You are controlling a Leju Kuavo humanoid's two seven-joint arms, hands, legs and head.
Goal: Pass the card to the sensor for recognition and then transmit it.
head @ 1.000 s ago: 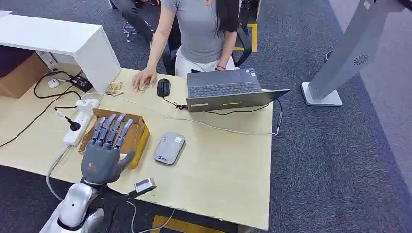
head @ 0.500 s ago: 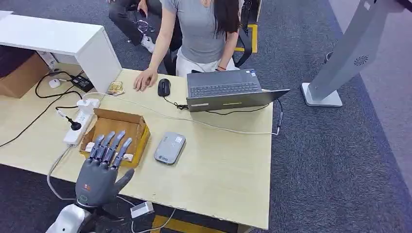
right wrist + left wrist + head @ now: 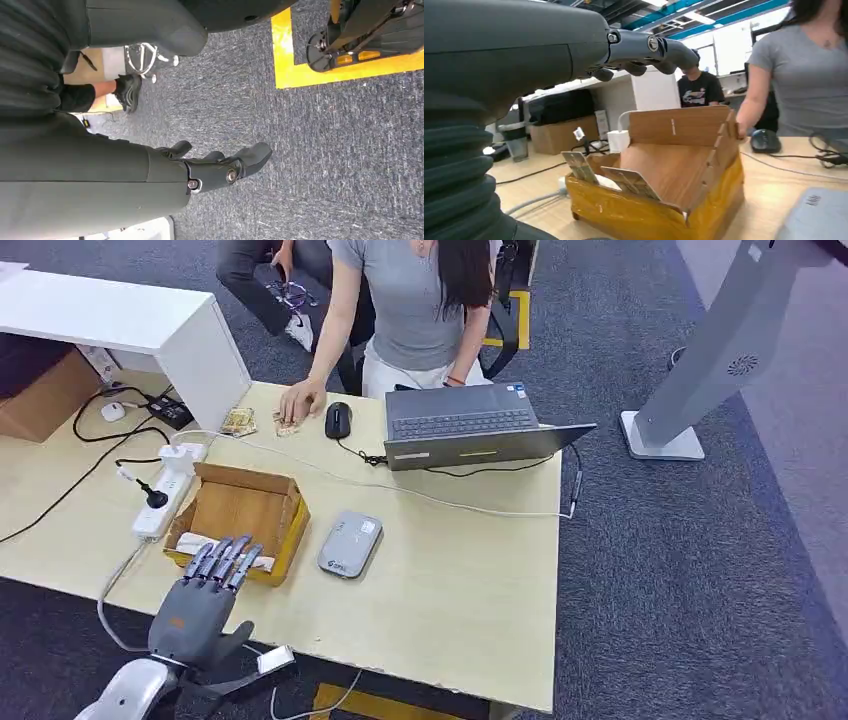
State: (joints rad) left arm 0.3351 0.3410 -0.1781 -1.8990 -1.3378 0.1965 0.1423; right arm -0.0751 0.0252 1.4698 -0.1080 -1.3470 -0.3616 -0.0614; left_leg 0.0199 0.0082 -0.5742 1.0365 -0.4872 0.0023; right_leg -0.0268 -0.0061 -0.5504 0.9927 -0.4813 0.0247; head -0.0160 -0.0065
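An open cardboard box (image 3: 243, 506) with yellow tape on its sides stands on the wooden table (image 3: 455, 580). Two cards (image 3: 581, 167) lean up inside it at its near end, by the yellow wall (image 3: 634, 212). My left hand (image 3: 198, 606) hovers at the table's near edge with its fingers spread and nothing in them; the fingertips (image 3: 228, 551) reach the box's near wall. In the left wrist view the fingers (image 3: 649, 47) stretch above the box (image 3: 674, 160). The flat grey sensor (image 3: 349, 544) lies just right of the box. My right hand (image 3: 220, 167) hangs empty over grey carpet.
A person sits behind the table, one hand (image 3: 299, 400) resting near a black mouse (image 3: 337, 420) beside an open laptop (image 3: 462, 426). A white power strip (image 3: 165, 490) and cables lie left of the box. A white cabinet (image 3: 130, 325) stands at far left, a grey stand (image 3: 705, 365) at right.
My left hand has drawn back from above the box toward the table's near edge, uncovering the box. The person's hand shifted slightly near the mouse.
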